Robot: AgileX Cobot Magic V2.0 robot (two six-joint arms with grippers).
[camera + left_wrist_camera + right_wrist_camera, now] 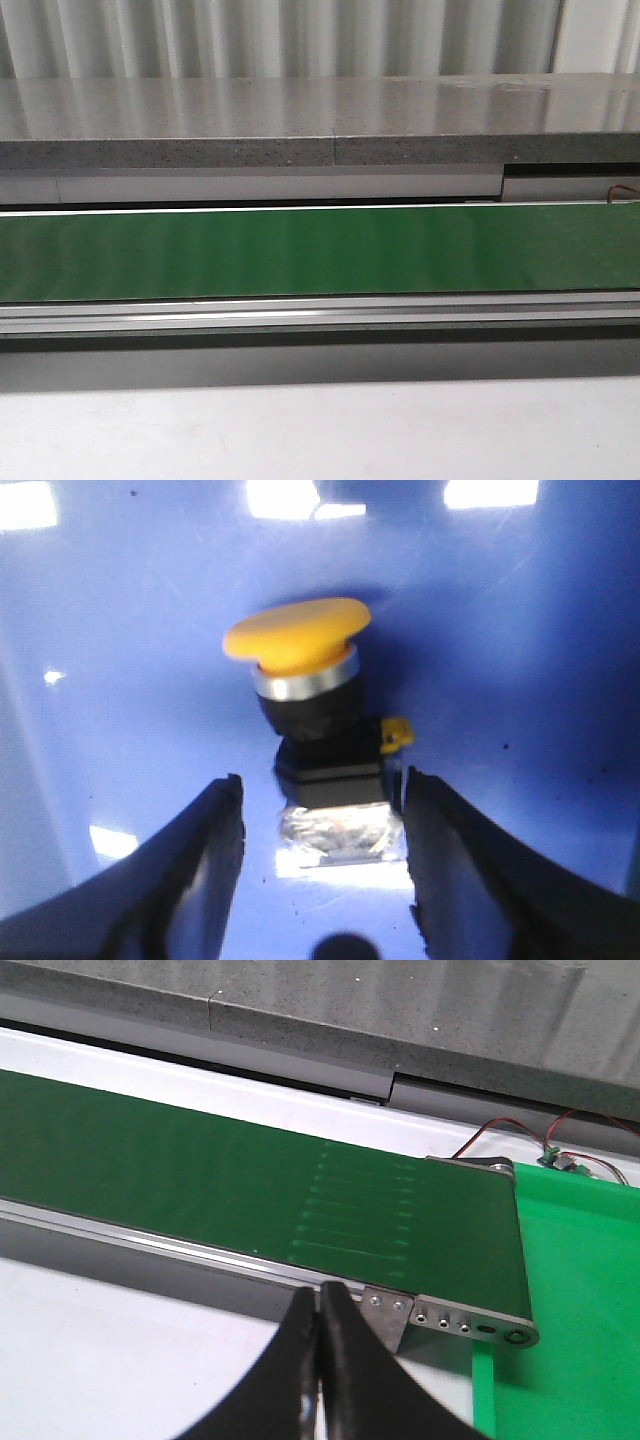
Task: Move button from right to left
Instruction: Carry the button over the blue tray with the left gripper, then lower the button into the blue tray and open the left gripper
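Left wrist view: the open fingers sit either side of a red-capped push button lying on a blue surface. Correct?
Not quite. The left wrist view shows the button's cap is yellow, not red. The rest holds: the left gripper's fingers are open on either side of its black body, over the blue surface.

The front view faces forward, low over the table (pixel 320 440) to the green conveyor belt (pixel 320 250). The right wrist view shares that belt (pixel 250 1190), nearer, at its right end. The left wrist view looks closely into a blue bin (pixel 120 630).
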